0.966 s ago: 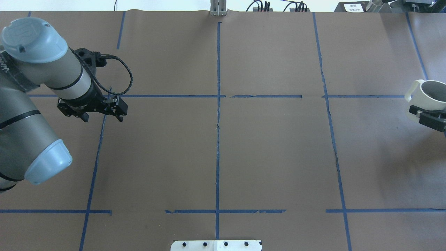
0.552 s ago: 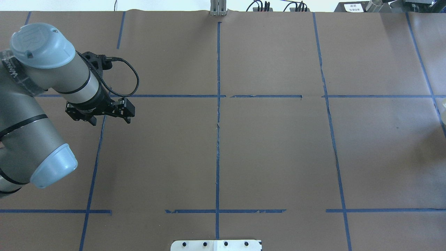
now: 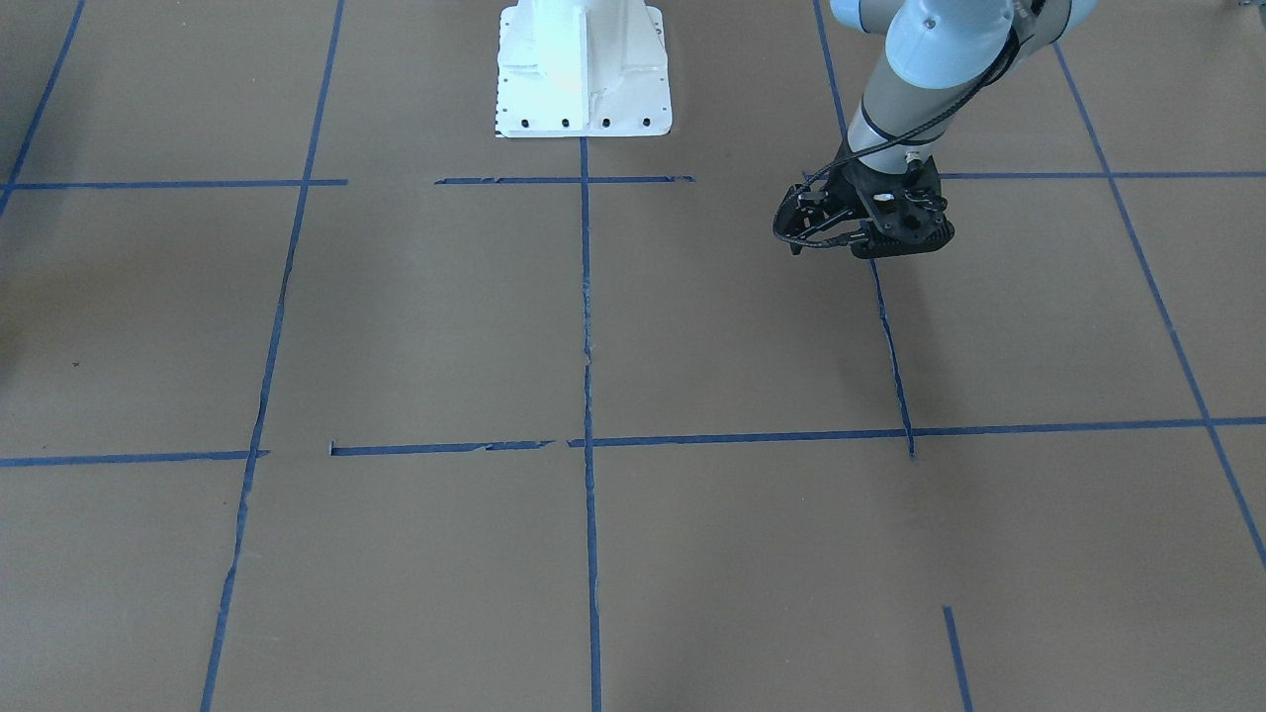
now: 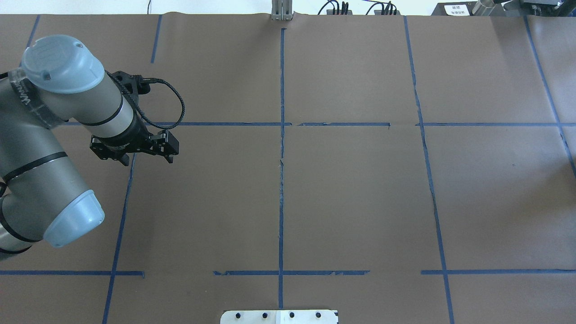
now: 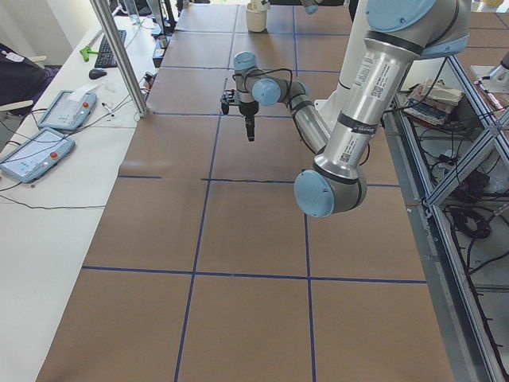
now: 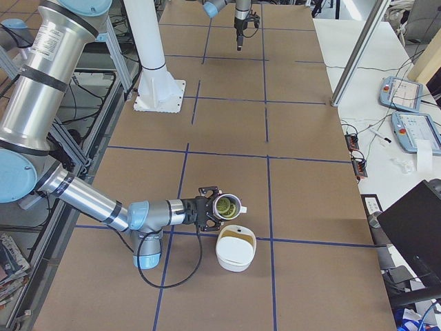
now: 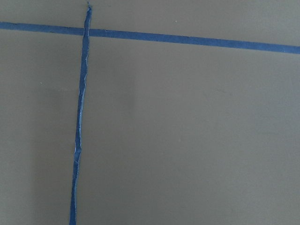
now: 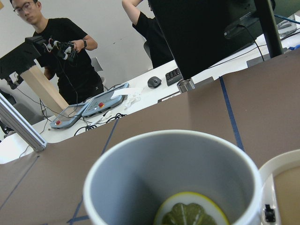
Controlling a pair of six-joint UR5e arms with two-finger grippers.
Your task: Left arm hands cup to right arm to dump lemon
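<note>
Here, cup (image 8: 140, 173) at right fingers (image 6: 209, 192), lemon (image 8: 190, 213) inside

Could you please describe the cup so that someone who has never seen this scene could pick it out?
At the end of the table on the robot's right, follow the right arm down to its tip, low over the brown paper. The cup is the small white mug there. Unlike the wider white bowl beside it, whose inside is brown, it has a grey inside holding a lemon slice.
</note>
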